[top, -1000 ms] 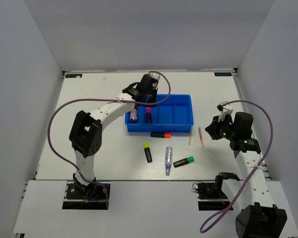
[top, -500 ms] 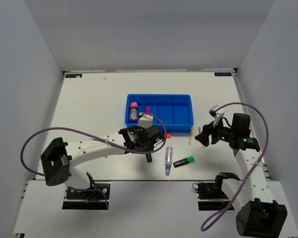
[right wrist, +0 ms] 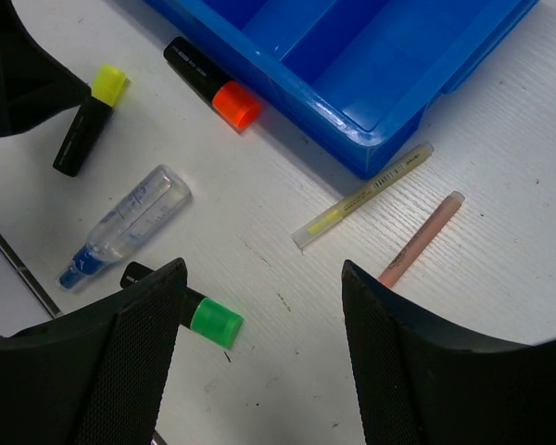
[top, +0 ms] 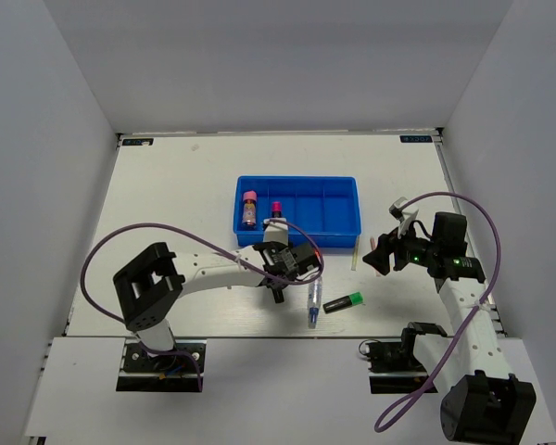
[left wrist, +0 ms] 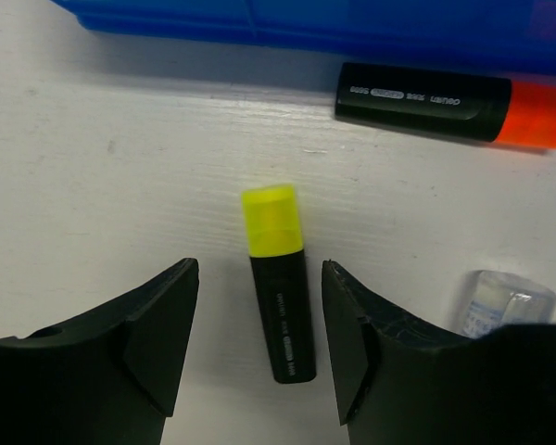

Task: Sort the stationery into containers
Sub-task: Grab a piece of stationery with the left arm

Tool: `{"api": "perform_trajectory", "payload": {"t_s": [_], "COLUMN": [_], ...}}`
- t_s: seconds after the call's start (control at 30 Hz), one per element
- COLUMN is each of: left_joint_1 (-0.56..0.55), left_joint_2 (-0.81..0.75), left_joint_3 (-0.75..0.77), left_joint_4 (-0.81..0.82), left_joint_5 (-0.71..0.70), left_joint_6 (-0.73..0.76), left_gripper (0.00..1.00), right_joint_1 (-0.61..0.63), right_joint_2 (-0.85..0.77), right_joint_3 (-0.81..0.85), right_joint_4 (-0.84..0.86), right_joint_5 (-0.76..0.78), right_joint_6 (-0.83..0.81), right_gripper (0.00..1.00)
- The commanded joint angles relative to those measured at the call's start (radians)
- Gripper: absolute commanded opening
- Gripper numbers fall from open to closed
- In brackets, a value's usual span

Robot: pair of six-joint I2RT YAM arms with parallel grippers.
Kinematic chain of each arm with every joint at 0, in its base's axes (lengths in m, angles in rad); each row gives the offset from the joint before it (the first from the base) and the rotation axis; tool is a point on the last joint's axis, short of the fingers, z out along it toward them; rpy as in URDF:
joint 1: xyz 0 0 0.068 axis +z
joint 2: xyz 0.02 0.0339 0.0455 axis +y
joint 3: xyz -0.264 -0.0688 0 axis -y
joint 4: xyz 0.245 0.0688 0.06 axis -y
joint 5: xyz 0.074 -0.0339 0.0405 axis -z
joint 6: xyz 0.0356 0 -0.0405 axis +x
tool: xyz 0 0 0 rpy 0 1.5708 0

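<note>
Left side first: the left pincer (left wrist: 258,273) has its fingers spread apart, and the yellow highlighter (left wrist: 280,306) lies right between them with its cap pointing away from the pincer. A sliver of white counter (left wrist: 120,167) shows on each side of the highlighter, so nothing is clamped. Honestly can't tell from the wrist view how low the fingers sit. They might be just above the counter rather than on it.

Ahead of that pincer and off to its right, the orange highlighter (left wrist: 445,102) lies flat just beside the near wall of the blue tray (left wrist: 352,23), cap to the right. Tucked just beside the pincer's right finger, the blunt end of the clear pen (left wrist: 500,301) pokes out.

Beyond the pincer, inside the tray, the pink-capped glue stick (top: 249,209) sits in the leftmost compartment. The pink highlighter (top: 276,208) is in the one next to it, as far as the overhead view shows.

Over on the right, the right pincer (right wrist: 261,287) hangs over the counter with its fingers wide apart too and nothing gripped. The green highlighter (right wrist: 213,320) lies by its left finger, body mostly hidden behind that finger and green cap sticking into the gap. Ahead of this pincer, the pale-yellow stick (right wrist: 361,197) lies just beside the tray's corner. The pink stick (right wrist: 419,238) lies near it, roughly parallel, further toward the right finger and apart from the tray.
</note>
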Motion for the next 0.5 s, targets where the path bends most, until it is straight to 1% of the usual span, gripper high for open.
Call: {"api": "perform_trajectory", "payload": {"t_s": [0.0,0.2,0.47], "left_joint_1": [-0.001,-0.002,-0.004], "left_joint_2": [0.006,0.035,0.049], "left_joint_3": [0.008,-0.007,-0.073], "left_joint_4": [0.083,0.105,0.137], "left_joint_5": [0.02,0.042,0.046], "left_joint_6": [-0.078,-0.11,-0.171], "left_gripper": [0.66,0.66,0.66], "right_joint_1": [-0.004,-0.004,-0.003], "right_joint_2": [-0.011,-0.017,-0.023], "right_joint_3": [0.006,0.008,0.009], "right_joint_4": [0.002,-0.006,-0.012], "right_joint_5": [-0.014,-0.005,-0.003], "right_joint_6": [-0.013,-0.015,-0.018], "right_gripper": [0.7,0.7,0.7]}}
